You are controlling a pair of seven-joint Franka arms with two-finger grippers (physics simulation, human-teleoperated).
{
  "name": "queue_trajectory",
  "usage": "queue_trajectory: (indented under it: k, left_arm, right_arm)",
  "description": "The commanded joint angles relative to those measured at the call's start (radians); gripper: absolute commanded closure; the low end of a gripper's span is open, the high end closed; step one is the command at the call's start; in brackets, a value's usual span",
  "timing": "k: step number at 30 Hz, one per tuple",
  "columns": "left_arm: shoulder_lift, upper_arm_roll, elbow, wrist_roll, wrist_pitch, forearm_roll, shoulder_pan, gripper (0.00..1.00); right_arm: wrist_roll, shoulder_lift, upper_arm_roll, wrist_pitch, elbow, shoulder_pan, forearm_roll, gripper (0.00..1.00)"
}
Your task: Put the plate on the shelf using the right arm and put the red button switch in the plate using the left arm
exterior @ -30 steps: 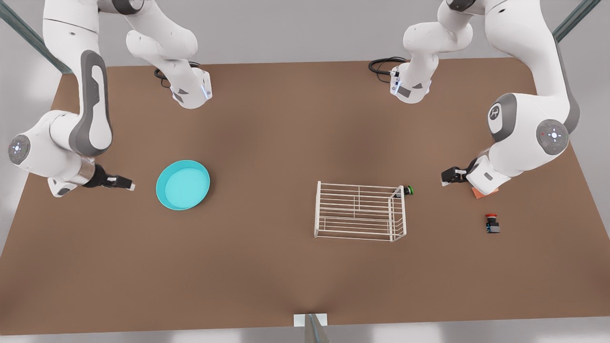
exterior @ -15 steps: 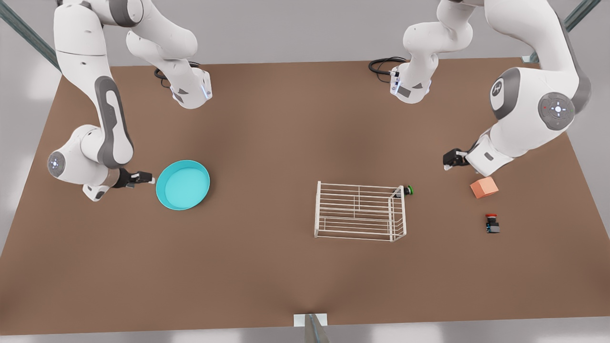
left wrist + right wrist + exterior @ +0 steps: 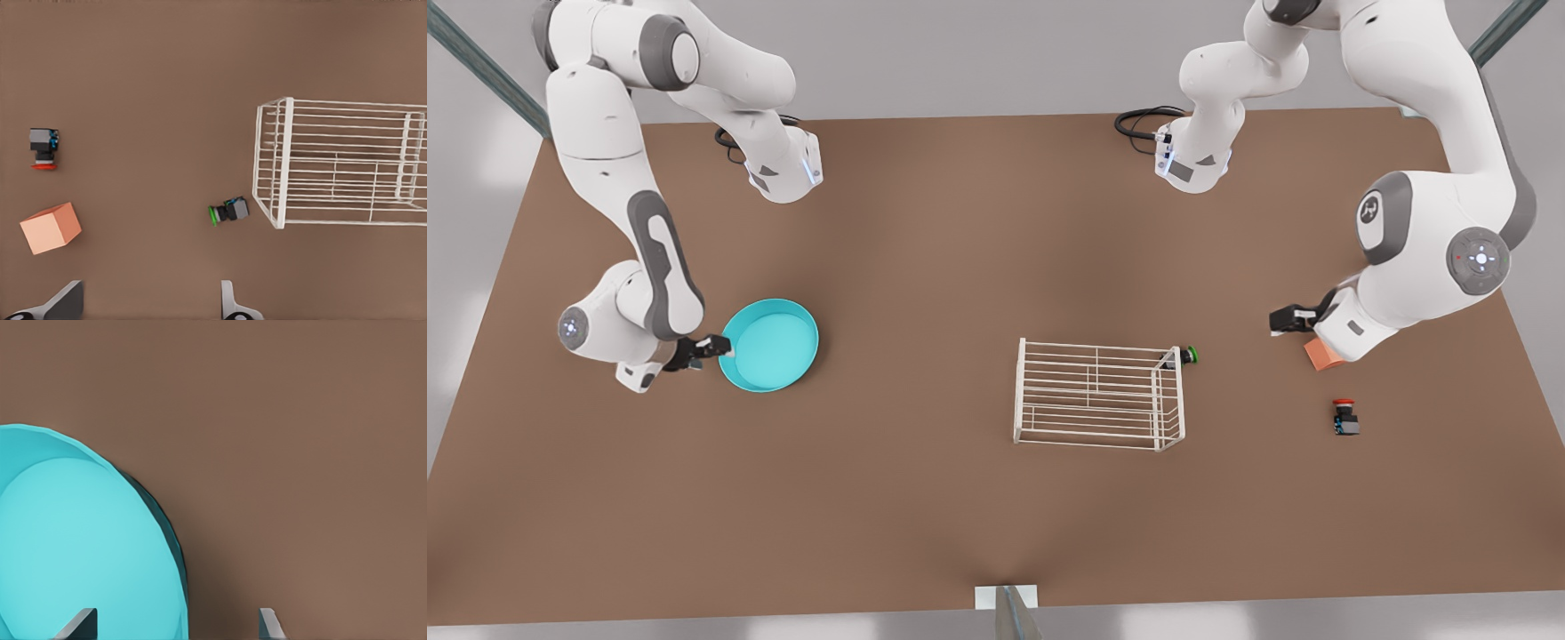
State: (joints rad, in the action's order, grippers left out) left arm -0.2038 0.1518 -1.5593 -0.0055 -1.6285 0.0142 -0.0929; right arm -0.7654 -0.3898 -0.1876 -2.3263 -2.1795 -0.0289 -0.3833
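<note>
Front view has the whole table (image 3: pixel 925 516) laid out, brown top, two white Franka arms reaching in from the far edge. The plate (image 3: pixel 768 345) sits flat on the table toward the front view's left, turquoise, nothing inside it. The right gripper (image 3: pixel 725 348) is low at the plate's rim on the side away from the shelf, and in the right wrist view its fingertips (image 3: pixel 81 623) are spread, one over the dish's inside and one over bare table, so the rim (image 3: pixel 175 547) runs between them. No squeeze on it that can be seen.

The shelf (image 3: pixel 1098 395) stands near the middle, a white wire rack, and it holds nothing. A green-capped switch (image 3: pixel 1187 356) lies on its side just beside the shelf's far corner, close to the wire; whether it touches is hard to tell.

The left gripper (image 3: pixel 1279 322) hovers over on the front view's right, well apart from the shelf, with the orange cube (image 3: pixel 1319 356) partly tucked under the wrist. Left wrist view shows its fingers (image 3: pixel 67 300) spread wide over bare table, holding nothing. The red button switch (image 3: pixel 1344 417) lies on the table nearer the camera than the cube, on its side, apart from both the cube and the gripper.
</note>
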Motion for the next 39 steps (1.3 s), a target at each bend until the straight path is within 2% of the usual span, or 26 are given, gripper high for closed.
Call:
queue_trajectory:
  k: [1, 5, 12, 14, 17, 21, 24, 33, 39]
  left_arm:
    - [0.000, 0.000, 0.001, 0.004, -0.022, -0.002, -0.004, 0.00]
    - [-0.003, 0.008, -0.004, 0.004, -0.036, -0.010, -0.010, 0.00]
    - [0.026, 0.045, 0.008, 0.045, -0.076, -0.008, -0.002, 0.00]
    - [0.050, 0.045, 0.007, 0.045, -0.079, -0.013, -0.004, 0.00]
    - [0.066, 0.032, 0.007, 0.033, -0.030, -0.014, -0.021, 0.00]
    - [0.003, 0.032, -0.005, 0.013, -0.031, -0.014, -0.048, 0.00]
    - [0.000, 0.028, -0.008, 0.021, -0.025, -0.026, -0.077, 0.00]
    - [0.000, 0.017, -0.024, 0.022, -0.045, -0.028, -0.102, 0.00]
    - [-0.124, 0.011, -0.039, 0.099, -0.303, -0.086, -0.174, 0.00]
  right_arm:
    - [-0.178, -0.009, 0.004, -0.042, 0.000, 0.000, -0.032, 0.08]
    - [-0.179, -0.026, 0.011, -0.036, -0.005, -0.003, -0.037, 0.19]
    - [-0.207, -0.049, 0.024, -0.028, -0.019, -0.005, -0.062, 0.26]
    - [-0.210, -0.052, 0.024, -0.028, -0.019, -0.005, -0.062, 0.38]
    - [-0.222, -0.050, 0.024, -0.027, -0.017, -0.019, -0.060, 0.49]
    - [-0.224, -0.047, 0.025, -0.024, -0.017, -0.019, -0.060, 0.66]
    - [-0.230, -0.047, 0.024, -0.024, -0.017, -0.019, -0.060, 0.74]
    - [-0.219, 0.016, 0.025, 0.064, -0.009, -0.011, -0.062, 0.78]
    - [-0.167, 0.097, 0.059, 0.188, 0.023, -0.009, -0.063, 0.78]
